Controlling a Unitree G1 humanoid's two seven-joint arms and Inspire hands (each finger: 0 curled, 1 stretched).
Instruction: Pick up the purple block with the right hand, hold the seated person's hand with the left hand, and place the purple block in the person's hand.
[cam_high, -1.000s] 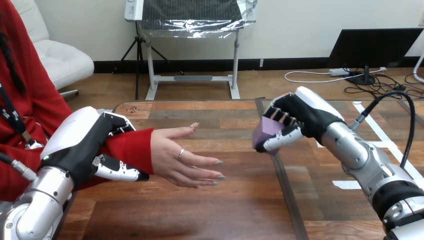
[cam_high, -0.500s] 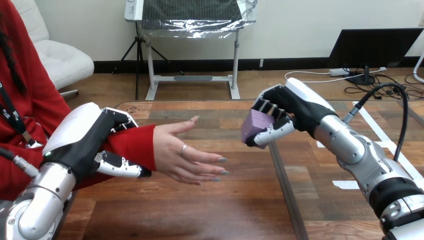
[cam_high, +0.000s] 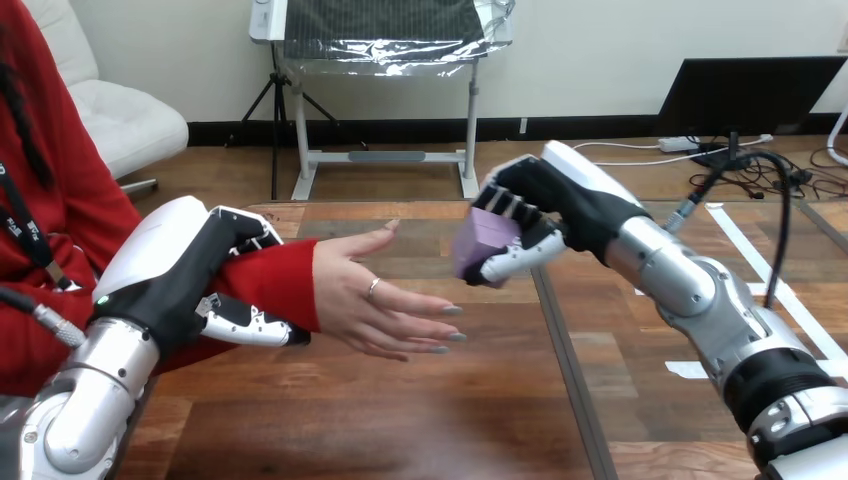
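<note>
The right robot hand (cam_high: 540, 205), fingers curled round the purple block (cam_high: 478, 243), hangs just beyond the fingertips of the person's hand (cam_high: 375, 300), whose sleeved wrist (cam_high: 272, 282) the left robot hand (cam_high: 175, 265) clasps. Released here, the small, flat-faced, pale-purple block would likely miss the tilted palm and drop to the desk (cam_high: 400, 420).

Reference = person's hand (cam_high: 385, 305), reaching in from the left over the wooden table (cam_high: 400, 420). Left hand (cam_high: 185, 280): directly left of it, wrapped round the person's wrist, fingers over the top, thumb underneath. Right hand (cam_high: 540, 205): to its right and higher, clamped on the block (cam_high: 478, 245). Block sits just up-right of the person's fingertips, close, not touching.
</note>
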